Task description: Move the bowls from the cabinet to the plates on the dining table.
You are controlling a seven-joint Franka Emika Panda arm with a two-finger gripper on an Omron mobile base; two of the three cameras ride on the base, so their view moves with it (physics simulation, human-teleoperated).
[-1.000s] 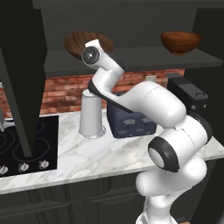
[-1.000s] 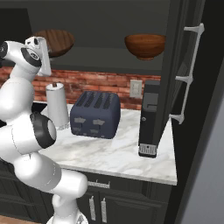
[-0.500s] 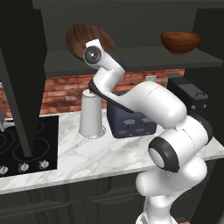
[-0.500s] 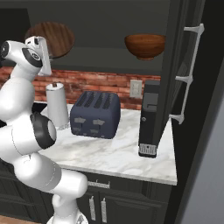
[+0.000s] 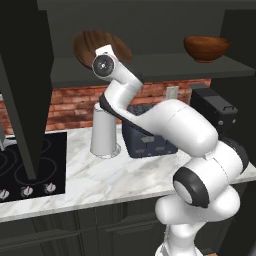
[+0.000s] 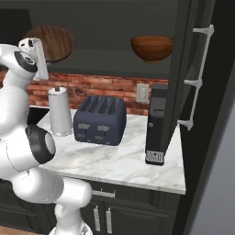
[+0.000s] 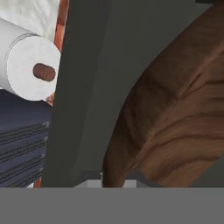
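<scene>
- The bowls: the near bowl (image 5: 95,46) is tipped up on its edge on the cabinet shelf (image 5: 165,67), its round face turned toward the room — not sitting flat. In the right base view the same bowl (image 6: 55,41) shows as a reddish-brown disc with dark grain, just behind the robot's hand.
- The gripper (image 7: 114,177) is closed on the rim of this tilted bowl (image 7: 175,118); in the hand view the wooden wall rises straight from between the finger tips and takes up the right half of the view.
- The far bowl (image 5: 206,48) stands upright on the same shelf, well apart from the tilted one and farther along the shelf from it; in the right base view it (image 6: 152,47) sits near the open cabinet door (image 6: 193,82) (the one with the long silver bar handle (image 6: 198,78)).
- Below the shelf, a marble counter (image 6: 128,160) runs along a red brick wall (image 5: 65,107).
- Under the tilted bowl stands a white paper-towel roll (image 5: 104,131); just beside it, toward the far bowl, a dark blue toaster (image 6: 100,120).
- Under the far bowl stands a tall black appliance (image 6: 157,124) — what kind I cannot tell.
- A black stovetop (image 5: 30,165) with knobs lies on the side of the roll away from the toaster.
</scene>
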